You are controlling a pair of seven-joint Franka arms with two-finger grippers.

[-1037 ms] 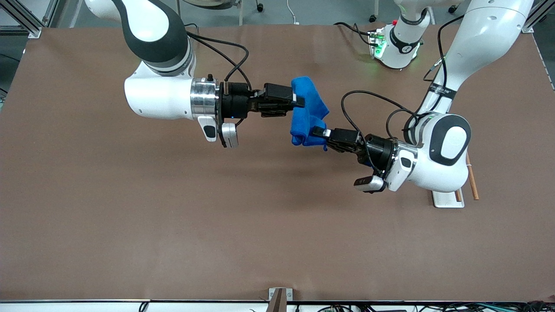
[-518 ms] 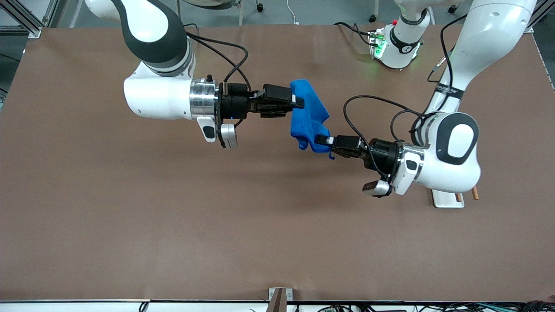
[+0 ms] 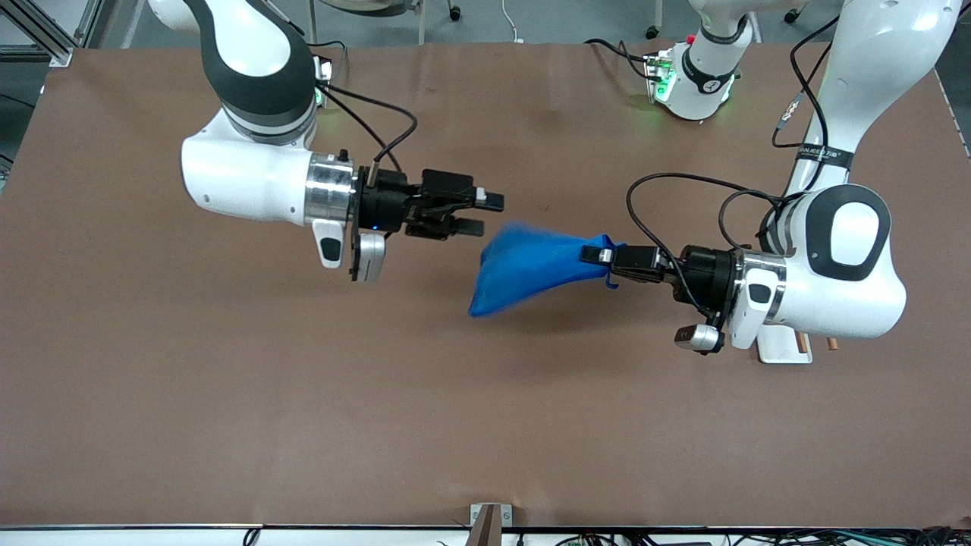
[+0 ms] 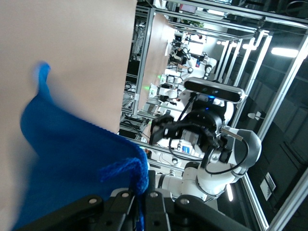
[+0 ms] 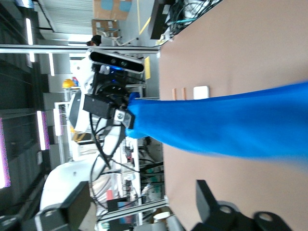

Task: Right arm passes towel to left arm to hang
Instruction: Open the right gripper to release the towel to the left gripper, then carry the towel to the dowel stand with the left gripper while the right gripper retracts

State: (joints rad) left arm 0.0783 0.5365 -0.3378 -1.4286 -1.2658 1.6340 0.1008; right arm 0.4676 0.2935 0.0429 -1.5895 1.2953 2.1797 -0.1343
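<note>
Left gripper [image 3: 597,253] is clamping the towel [image 3: 523,265] over mid-surface [image 3: 227,394] — right gripper [image 3: 482,214], fingers spread empty, is hanging alongside.

The right gripper [image 3: 485,214] no longer pinches the towel [image 3: 523,265]: its fingers stand apart and it sits farther toward the frame's left. The left gripper [image 3: 593,255], clamped on the towel's corner, is now farther right, and the cloth hangs stretched from it toward the frame's centre
</note>
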